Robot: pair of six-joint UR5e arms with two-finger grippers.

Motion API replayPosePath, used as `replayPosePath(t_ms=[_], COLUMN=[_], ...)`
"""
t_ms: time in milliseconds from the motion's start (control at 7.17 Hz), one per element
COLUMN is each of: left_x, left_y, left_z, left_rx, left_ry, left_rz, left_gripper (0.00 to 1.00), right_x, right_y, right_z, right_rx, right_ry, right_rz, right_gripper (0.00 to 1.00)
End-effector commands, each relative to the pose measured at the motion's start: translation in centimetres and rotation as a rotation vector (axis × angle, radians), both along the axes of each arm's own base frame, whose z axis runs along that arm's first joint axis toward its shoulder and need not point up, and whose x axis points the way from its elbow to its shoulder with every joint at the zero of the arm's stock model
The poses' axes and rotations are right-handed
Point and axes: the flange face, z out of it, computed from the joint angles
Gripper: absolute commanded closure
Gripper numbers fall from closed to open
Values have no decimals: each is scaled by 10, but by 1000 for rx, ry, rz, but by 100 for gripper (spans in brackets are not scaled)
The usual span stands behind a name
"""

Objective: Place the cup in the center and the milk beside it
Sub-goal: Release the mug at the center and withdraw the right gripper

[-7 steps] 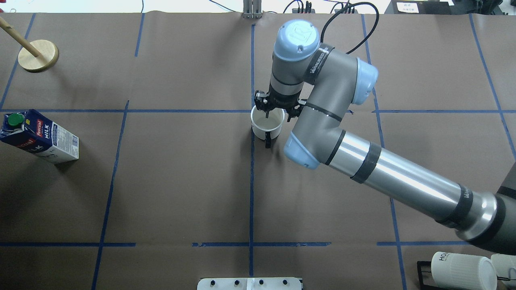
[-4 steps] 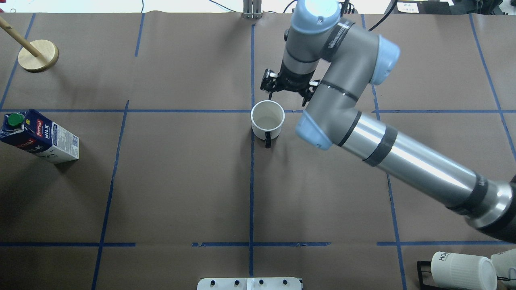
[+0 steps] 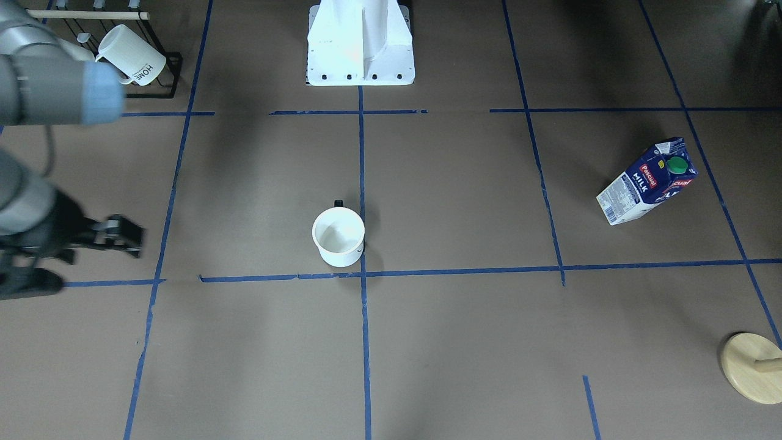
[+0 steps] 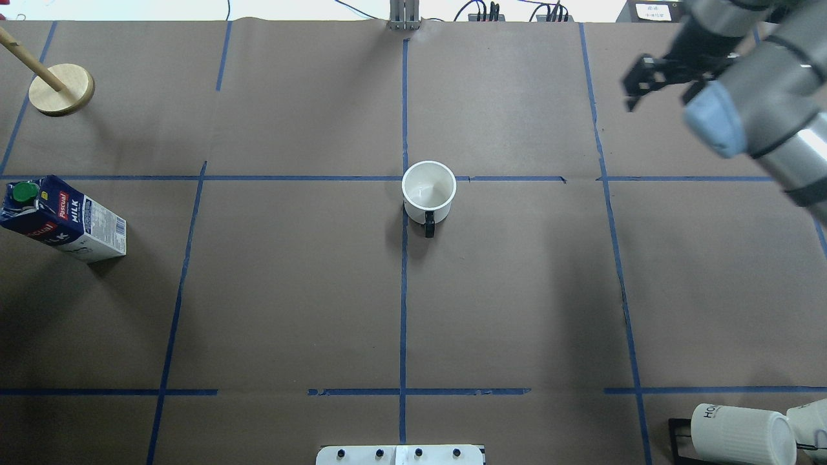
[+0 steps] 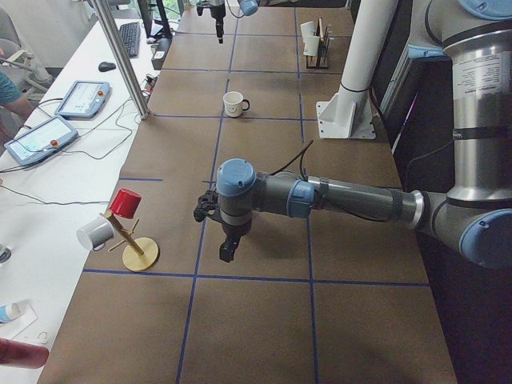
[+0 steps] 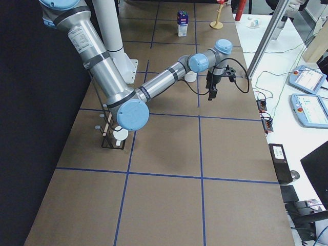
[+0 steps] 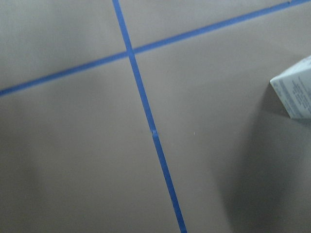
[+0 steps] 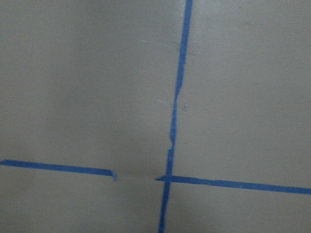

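The white cup [image 4: 428, 194] stands upright, handle toward the robot, just right of the center tape crossing [image 4: 404, 178]; it also shows in the front view [image 3: 338, 237]. The milk [image 4: 61, 219], a dark blue carton, stands far left, apart from the cup, and shows in the front view [image 3: 647, 183]. My right gripper [image 4: 656, 84] is open and empty, high at the far right, well away from the cup. My left gripper [image 5: 228, 252] shows only in the left side view, hanging over the table near the milk's end; it is open.
A wooden peg stand [image 4: 61, 89] sits at the far left corner. A black rack with ribbed "HOME" mugs [image 4: 743, 433] is at the near right. The robot's white base [image 3: 360, 43] is at the near edge.
My right gripper has let go of the cup's rim, lifted, and swung away to the far right. The cup stays by the crossing. The milk has not moved.
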Motion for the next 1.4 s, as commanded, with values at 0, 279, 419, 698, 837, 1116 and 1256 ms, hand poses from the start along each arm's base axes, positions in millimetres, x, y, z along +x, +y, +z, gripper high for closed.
replayPosePath(t_ms=[0, 279, 419, 698, 837, 1116, 1256], left_x=[3, 3, 3, 5, 9, 81, 101], left_y=[-10, -13, -13, -16, -16, -8, -15], left_z=[7, 6, 3, -14, -41, -114, -132], left_rx=[-5, 17, 19, -65, -116, -240, -279], left_ry=[40, 42, 42, 73, 96, 140, 158], left_rz=[11, 6, 4, -104, -185, -262, -284], left_gripper=[0, 0, 0, 0, 0, 0, 0], right_x=[118, 215, 245, 258, 257, 256, 256], right_y=[48, 123, 166, 233, 232, 230, 229], right_z=[115, 198, 229, 250, 240, 237, 237], right_rx=[48, 102, 53, -1, -7, -4, -2], right_ry=[-5, 12, 20, 24, 21, 17, 17], right_rz=[-84, -137, -98, -53, -27, -18, -18], right_gripper=[0, 0, 0, 0, 0, 0, 0])
